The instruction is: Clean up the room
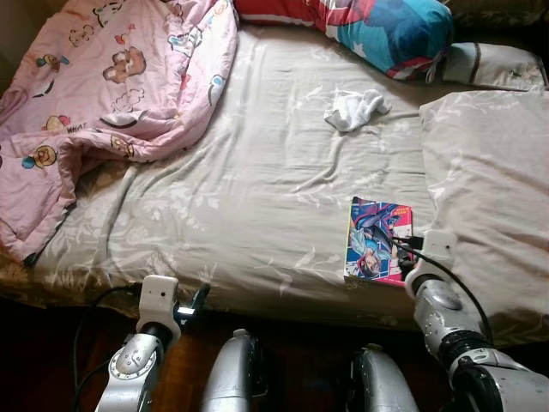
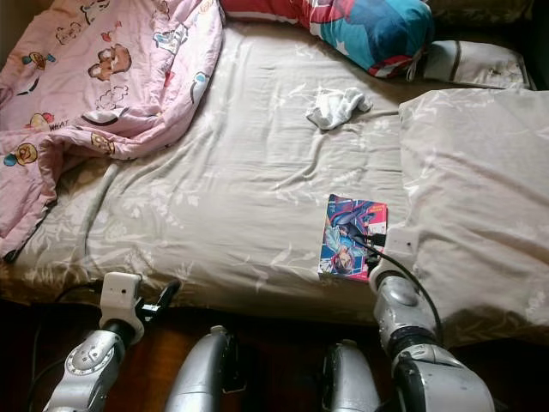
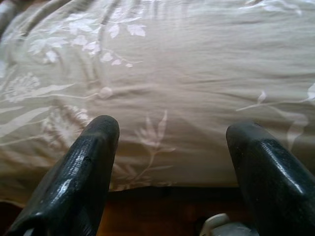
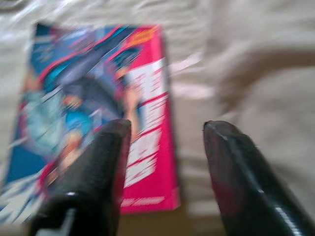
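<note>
Left eye view: a comic book point(image 1: 377, 240) lies on the bed point(image 1: 257, 189) near its front edge, a white sock point(image 1: 356, 109) farther back.

Left wrist view: the left gripper point(image 3: 170, 132) is spread before the bed's edge.

Right wrist view: the right gripper point(image 4: 167, 129) is spread over the book's right edge.

One comic book point(image 1: 377, 240), one white cloth point(image 1: 356, 109), one pink blanket point(image 1: 103, 94), two pillows point(image 1: 399, 30).

Soft daylight, dim floor, right wrist view blurred
</note>
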Motion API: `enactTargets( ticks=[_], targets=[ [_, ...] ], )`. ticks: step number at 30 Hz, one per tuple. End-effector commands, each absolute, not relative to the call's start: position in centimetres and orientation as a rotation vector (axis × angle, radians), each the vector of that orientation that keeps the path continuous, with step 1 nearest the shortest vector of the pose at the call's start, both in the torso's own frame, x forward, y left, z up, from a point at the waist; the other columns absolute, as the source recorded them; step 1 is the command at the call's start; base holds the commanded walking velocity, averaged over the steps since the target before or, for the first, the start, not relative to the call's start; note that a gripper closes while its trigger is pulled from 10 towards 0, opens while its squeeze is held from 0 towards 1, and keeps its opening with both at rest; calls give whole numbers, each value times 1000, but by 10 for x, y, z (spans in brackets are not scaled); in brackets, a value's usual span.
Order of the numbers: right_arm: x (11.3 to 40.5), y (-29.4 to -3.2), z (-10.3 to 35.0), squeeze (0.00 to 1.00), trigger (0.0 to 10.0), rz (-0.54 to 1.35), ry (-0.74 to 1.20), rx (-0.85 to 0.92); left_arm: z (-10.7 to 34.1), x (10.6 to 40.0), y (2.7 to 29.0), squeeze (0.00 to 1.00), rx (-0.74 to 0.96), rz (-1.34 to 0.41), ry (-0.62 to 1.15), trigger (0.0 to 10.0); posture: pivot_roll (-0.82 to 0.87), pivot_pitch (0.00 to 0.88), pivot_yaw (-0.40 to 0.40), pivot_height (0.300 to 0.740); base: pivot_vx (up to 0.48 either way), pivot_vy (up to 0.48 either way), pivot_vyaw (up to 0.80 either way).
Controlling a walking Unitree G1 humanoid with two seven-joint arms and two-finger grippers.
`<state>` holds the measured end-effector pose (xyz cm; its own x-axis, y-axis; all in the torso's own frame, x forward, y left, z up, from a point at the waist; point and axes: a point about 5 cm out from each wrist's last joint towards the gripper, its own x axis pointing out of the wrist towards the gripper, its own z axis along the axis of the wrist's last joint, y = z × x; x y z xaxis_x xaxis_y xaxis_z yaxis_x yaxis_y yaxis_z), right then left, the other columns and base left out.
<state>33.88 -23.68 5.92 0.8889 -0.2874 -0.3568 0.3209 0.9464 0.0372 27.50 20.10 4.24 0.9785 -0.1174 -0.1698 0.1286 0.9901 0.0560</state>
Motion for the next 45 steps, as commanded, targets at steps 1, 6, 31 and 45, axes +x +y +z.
enactTargets(
  ticks=[1,6,31,45],
  targets=[
    [339,-239,63,141,10000,-341,313,107,31,270,205,0,79,-109,227,10000,41,284,114,646,0,0,0],
    [337,-223,59,0,10000,-234,258,76,30,275,201,0,68,-101,226,10000,20,255,96,646,0,0,0],
    [275,-165,-20,0,10000,127,533,-101,-21,270,188,0,-24,11,547,10000,-42,67,-8,740,0,0,0],
    [207,-173,-71,0,10000,65,831,-111,-70,206,200,0,-57,140,873,10000,-52,7,-22,740,0,0,0]
  ],
)
